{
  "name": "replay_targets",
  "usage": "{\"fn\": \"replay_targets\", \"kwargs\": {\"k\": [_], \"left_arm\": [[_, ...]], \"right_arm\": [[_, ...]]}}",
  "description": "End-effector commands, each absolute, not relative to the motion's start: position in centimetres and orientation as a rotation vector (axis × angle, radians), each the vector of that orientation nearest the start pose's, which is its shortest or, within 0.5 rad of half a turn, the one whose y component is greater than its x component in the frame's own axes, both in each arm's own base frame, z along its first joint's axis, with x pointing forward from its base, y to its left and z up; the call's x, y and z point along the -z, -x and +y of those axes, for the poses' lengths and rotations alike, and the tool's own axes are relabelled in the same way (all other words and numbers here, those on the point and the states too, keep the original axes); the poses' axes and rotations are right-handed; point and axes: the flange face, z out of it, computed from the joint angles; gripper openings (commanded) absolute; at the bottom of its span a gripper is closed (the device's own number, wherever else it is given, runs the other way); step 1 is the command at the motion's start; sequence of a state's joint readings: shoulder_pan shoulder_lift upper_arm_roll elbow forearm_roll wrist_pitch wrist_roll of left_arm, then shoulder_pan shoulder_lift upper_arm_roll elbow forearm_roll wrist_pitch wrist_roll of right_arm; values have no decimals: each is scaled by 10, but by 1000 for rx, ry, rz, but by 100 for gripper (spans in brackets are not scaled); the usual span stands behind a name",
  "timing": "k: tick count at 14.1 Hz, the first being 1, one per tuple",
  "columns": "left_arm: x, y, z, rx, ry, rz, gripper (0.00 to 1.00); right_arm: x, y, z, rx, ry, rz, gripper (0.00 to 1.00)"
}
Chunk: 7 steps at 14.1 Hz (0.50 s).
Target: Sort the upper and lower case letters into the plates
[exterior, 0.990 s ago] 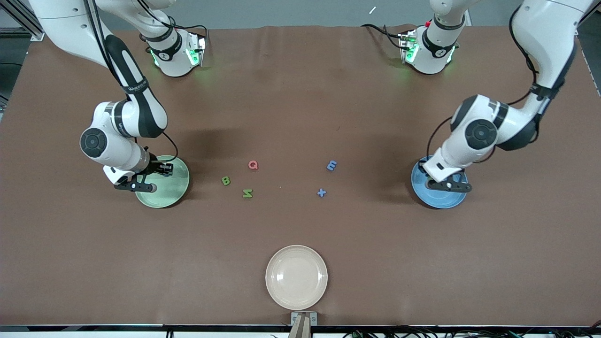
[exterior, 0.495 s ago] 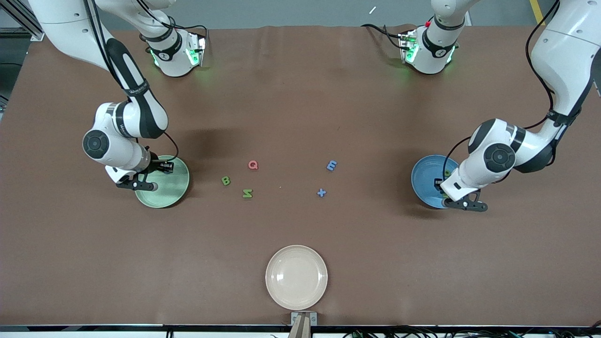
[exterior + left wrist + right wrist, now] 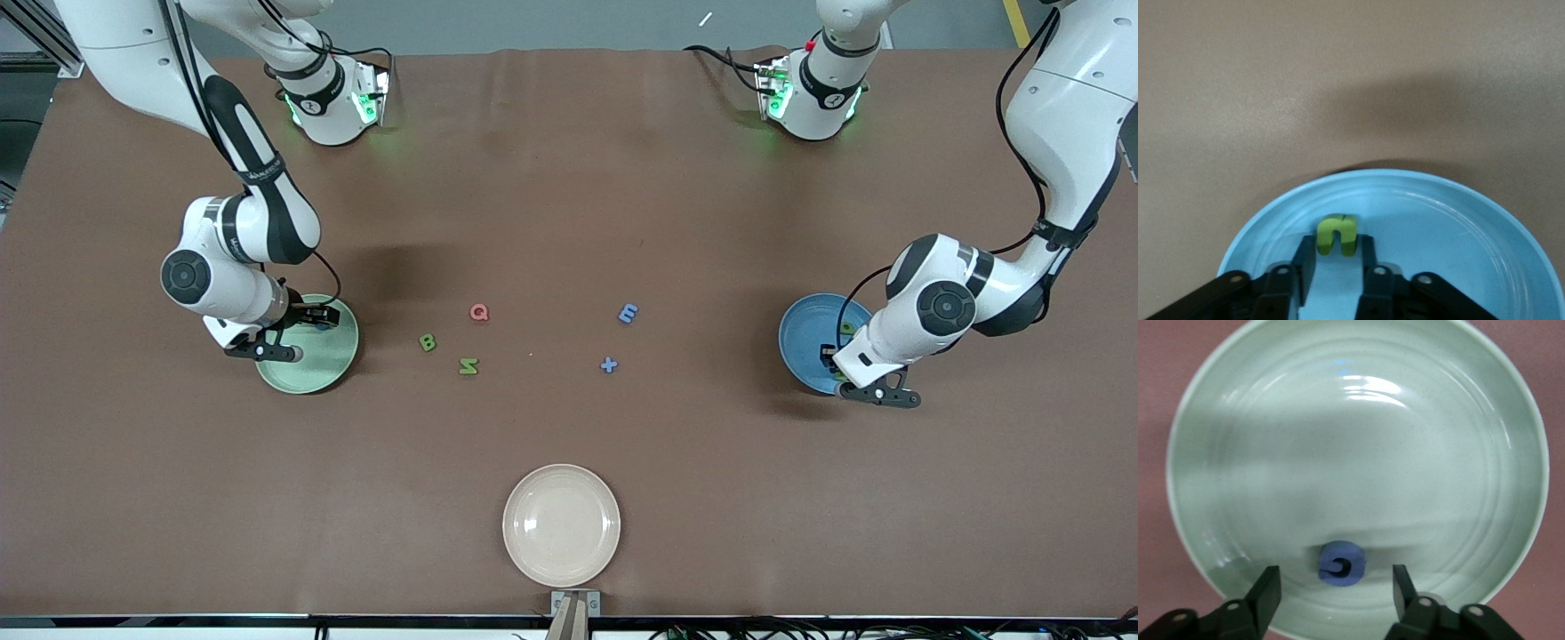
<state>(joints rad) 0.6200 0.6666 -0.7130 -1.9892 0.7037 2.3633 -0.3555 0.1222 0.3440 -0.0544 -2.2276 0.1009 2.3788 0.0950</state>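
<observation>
The green plate [image 3: 308,356], at nine o'clock on the surface [image 3: 569,178], holds a blue letter [image 3: 1341,564] under the spread right pincer [image 3: 1336,592]. The left pincer [image 3: 1335,267] over the blue plate [image 3: 813,342] has let go of a green letter [image 3: 1336,235]; it lies on the plate between the fingertips.

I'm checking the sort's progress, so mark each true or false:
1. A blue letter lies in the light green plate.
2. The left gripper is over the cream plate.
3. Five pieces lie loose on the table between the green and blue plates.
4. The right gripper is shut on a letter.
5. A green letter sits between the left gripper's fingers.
1. True: the blue letter lies in the light green plate.
2. False: the left gripper is over the blue plate; the cream plate holds nothing.
3. True.
4. False: the right gripper is open.
5. True: green letter.
</observation>
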Motion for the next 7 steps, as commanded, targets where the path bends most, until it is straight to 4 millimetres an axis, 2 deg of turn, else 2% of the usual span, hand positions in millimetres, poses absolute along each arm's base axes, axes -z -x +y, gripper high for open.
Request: {"fn": "replay_targets", "kwargs": {"k": [1, 2, 4, 7], "left_arm": [[-211, -598, -35, 2, 3039, 284, 100], [-219, -598, -40, 15, 3035, 281, 100], [-245, -594, -58, 22, 3019, 296, 100], [-282, -581, -104, -29, 3020, 222, 100]], "right_arm": [[-254, -543, 88, -329, 3092, 213, 100], [-259, -541, 123, -319, 3102, 226, 100], [-262, -533, 170, -282, 3097, 347, 100], [-261, -515, 238, -206, 3050, 380, 100]]}}
